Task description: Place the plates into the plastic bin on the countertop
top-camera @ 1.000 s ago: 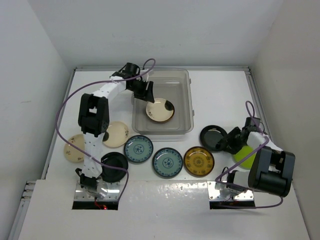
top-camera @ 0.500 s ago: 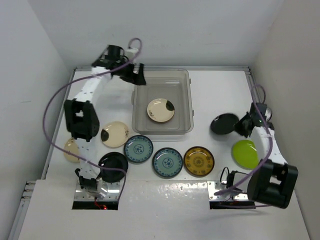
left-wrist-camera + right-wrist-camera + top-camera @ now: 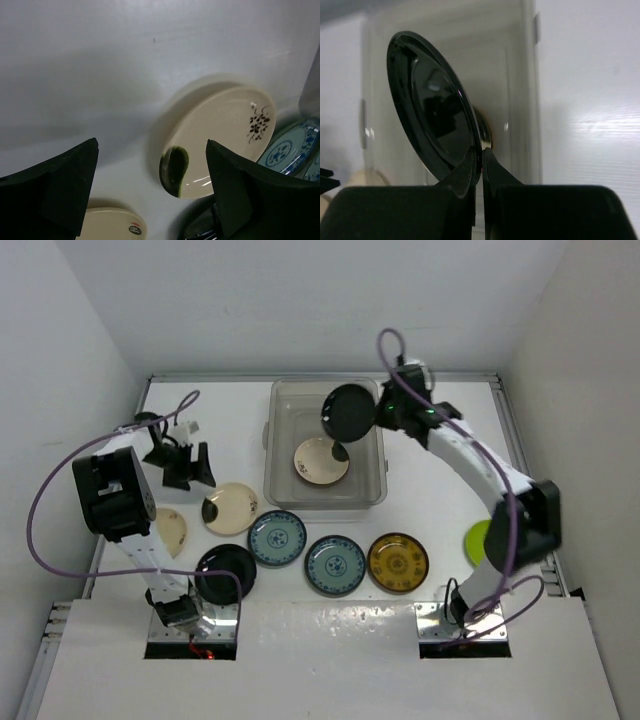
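My right gripper (image 3: 378, 412) is shut on the rim of a glossy black plate (image 3: 348, 413) and holds it tilted on edge above the plastic bin (image 3: 381, 455). In the right wrist view the fingertips (image 3: 470, 162) pinch the black plate (image 3: 432, 105) at its lower edge. A cream plate with a dark spot (image 3: 320, 461) lies in the bin. My left gripper (image 3: 186, 466) is open and empty over the countertop (image 3: 220, 430), just above a second cream plate (image 3: 230, 508). That plate shows in the left wrist view (image 3: 220, 135) between the open fingers (image 3: 55, 190).
On the counter in front of the bin lie two blue-green plates (image 3: 277, 538) (image 3: 335, 564), an amber plate (image 3: 398, 562), a black plate (image 3: 225, 573) and a cream plate (image 3: 165, 530) at the left. A lime green plate (image 3: 478, 540) is partly hidden behind the right arm.
My right arm has carried the black plate from the right side of the counter to above the bin. My left arm has swung from the bin's back left corner to the left cream plates.
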`<action>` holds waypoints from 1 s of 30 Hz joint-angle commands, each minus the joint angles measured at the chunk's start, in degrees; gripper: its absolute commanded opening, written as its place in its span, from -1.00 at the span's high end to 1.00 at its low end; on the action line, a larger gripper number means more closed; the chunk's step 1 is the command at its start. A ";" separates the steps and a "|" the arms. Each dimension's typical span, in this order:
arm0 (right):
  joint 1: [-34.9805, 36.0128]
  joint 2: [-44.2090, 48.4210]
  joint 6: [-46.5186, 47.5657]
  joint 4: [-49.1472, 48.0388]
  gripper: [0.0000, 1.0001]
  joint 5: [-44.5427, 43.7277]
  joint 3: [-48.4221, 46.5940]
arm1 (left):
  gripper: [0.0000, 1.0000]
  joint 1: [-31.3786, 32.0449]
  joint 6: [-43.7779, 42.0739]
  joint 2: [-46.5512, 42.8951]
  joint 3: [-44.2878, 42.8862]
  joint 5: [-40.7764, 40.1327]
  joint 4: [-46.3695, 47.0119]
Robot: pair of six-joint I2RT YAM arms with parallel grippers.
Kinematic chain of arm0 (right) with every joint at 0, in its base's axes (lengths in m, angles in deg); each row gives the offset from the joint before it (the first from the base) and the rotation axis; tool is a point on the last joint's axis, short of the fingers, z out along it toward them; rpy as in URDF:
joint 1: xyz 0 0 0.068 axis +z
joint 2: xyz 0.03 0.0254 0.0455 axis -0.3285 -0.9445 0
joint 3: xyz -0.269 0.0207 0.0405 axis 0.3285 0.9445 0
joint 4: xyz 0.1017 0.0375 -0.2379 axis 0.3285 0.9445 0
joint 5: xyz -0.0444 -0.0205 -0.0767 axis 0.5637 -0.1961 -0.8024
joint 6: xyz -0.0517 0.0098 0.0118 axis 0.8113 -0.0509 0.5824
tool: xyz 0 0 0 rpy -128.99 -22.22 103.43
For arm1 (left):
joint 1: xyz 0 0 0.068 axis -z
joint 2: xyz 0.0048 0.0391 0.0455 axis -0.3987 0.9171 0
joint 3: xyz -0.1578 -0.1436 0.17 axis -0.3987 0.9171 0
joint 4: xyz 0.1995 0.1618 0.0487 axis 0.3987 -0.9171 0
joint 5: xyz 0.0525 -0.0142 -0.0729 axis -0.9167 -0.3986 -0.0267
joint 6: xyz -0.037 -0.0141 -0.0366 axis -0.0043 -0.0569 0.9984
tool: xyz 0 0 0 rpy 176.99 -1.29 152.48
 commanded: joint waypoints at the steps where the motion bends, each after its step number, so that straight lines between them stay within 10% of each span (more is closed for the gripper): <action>1: 4.50 -10.08 0.14 4.94 1.00 6.31 -4.83 | -0.79 -1.22 -3.76 -2.54 3.25 1.25 -1.50; 9: 6.44 -22.78 0.57 7.49 1.00 13.34 -10.37 | -0.79 -1.75 -5.61 -1.05 6.70 -0.50 -0.35; 13: 6.88 -25.33 2.59 9.51 -0.26 13.78 -10.81 | -0.69 -0.53 -8.14 0.18 7.93 0.10 -1.66; 16: 7.06 -25.95 5.13 12.76 -0.65 13.87 -13.45 | -0.59 1.15 -10.00 0.19 9.16 -0.50 -2.29; 22: 6.01 -20.24 7.61 15.23 -0.73 11.76 -16.00 | 0.03 1.76 -11.76 4.31 8.29 -2.00 -4.48; 27: -0.92 -6.28 3.32 12.87 -0.83 13.42 -4.81 | 0.97 1.76 -11.15 8.00 3.55 -0.43 -6.68; 30: -9.50 3.98 -1.16 10.40 -0.86 17.46 4.60 | 1.00 1.76 -9.83 8.01 0.13 1.42 -7.73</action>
